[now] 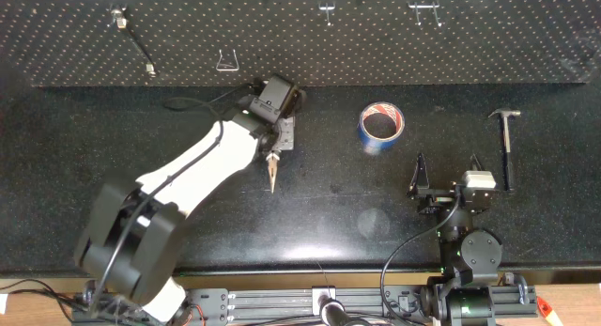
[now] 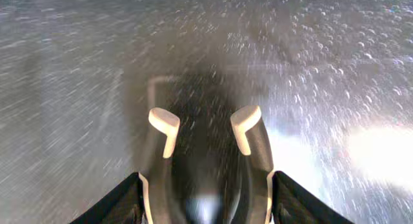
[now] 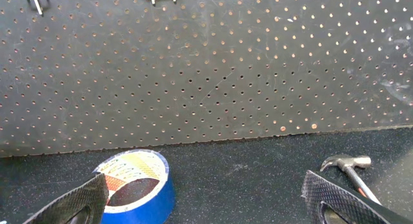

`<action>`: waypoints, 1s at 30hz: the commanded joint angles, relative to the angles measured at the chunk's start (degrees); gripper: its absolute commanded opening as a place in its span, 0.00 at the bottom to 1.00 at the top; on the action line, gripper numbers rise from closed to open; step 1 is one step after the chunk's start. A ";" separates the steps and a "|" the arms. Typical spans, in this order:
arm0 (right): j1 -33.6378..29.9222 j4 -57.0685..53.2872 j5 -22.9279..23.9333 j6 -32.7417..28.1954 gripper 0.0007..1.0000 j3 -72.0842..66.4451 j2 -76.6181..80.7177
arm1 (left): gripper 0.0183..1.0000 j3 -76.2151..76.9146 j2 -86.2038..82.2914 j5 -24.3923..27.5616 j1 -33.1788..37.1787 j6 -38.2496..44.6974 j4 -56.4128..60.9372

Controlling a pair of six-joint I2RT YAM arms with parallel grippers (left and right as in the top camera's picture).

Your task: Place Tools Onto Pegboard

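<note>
Pliers (image 1: 275, 166) are just in front of the pegboard (image 1: 282, 35), held in the left gripper (image 2: 206, 130). The right gripper (image 1: 446, 174), released, sits farther from the pegboard, near the tape roll (image 1: 381, 127) and hammer (image 1: 505, 143).

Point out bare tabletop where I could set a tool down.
Widest: the black table left of the white left arm. Also between the pointed metal tool and the blue tape roll. Crowded: tape roll, open right gripper, black-handled hammer.
</note>
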 commanded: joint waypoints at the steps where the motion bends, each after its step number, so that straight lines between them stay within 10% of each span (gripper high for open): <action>1: 0.39 -0.28 0.94 -0.42 0.98 -0.13 -0.59 | 0.01 0.83 -11.45 -1.31 0.35 0.90 -5.57; 13: 0.39 -0.28 0.94 -0.42 0.98 -0.13 -0.59 | 0.01 0.81 -40.79 -9.31 5.25 11.91 -7.63; 30: 0.39 -0.28 0.92 -0.42 0.98 -0.13 -0.59 | 0.01 -7.04 -28.87 -9.51 12.44 21.53 40.87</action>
